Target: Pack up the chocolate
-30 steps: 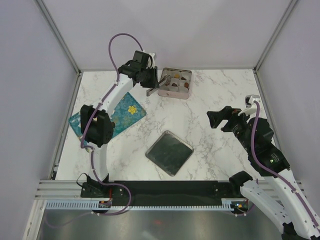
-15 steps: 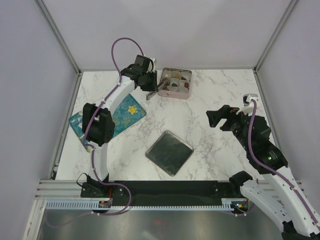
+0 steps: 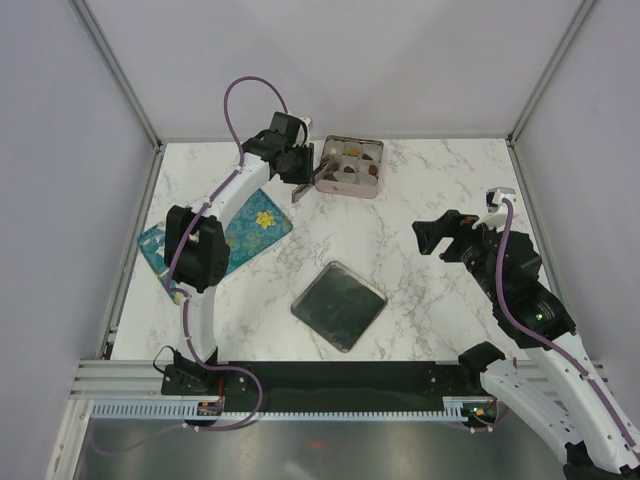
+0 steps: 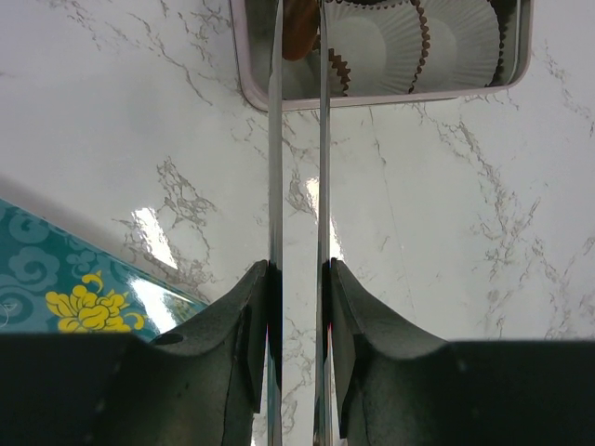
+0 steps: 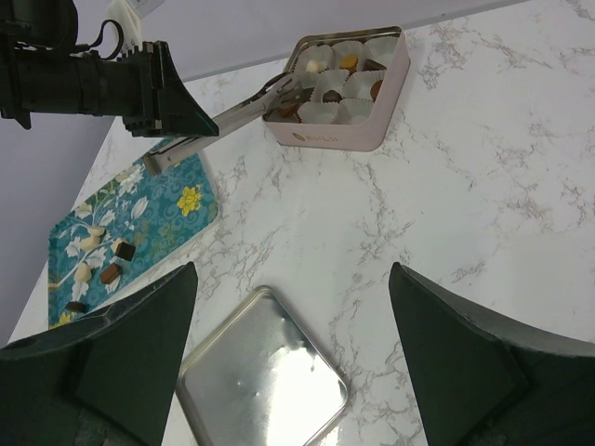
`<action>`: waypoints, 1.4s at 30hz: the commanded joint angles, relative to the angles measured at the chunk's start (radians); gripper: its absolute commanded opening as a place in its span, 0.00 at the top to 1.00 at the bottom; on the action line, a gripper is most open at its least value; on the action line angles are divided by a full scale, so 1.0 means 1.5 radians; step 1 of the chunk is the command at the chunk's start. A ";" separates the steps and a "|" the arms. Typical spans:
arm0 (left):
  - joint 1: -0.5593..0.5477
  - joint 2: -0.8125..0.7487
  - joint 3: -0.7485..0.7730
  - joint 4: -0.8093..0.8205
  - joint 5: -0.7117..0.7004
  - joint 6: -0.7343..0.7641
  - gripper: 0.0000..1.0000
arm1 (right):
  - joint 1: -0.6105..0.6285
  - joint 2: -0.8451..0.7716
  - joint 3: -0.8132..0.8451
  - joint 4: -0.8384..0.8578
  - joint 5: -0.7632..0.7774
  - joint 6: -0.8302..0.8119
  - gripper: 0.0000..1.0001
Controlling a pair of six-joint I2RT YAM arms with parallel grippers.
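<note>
My left gripper (image 3: 302,170) is shut on metal tongs (image 4: 297,167), also seen in the right wrist view (image 5: 223,116). The tong tips reach over the near left corner of the pink square tin (image 3: 347,189). A reddish-brown chocolate (image 4: 298,26) sits between the tips in a paper cup; I cannot tell if it is pinched. A few more chocolates (image 5: 350,62) lie in the tin's cups. Several chocolates (image 5: 112,271) lie on the teal flowered tray (image 5: 149,209). My right gripper (image 5: 290,279) is open and empty above the table's right middle (image 3: 445,237).
The tin's silver lid (image 3: 338,305) lies flat in the front middle of the marble table, also below my right gripper (image 5: 262,376). The teal tray (image 3: 240,232) sits at the left. Walls close off the table at the back and sides.
My left gripper and the tongs moved slightly down at the tin. My right arm barely moved.
</note>
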 commanded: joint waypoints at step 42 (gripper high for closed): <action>-0.014 -0.090 0.024 0.024 -0.045 0.038 0.56 | 0.001 0.032 0.043 0.040 0.000 -0.004 0.07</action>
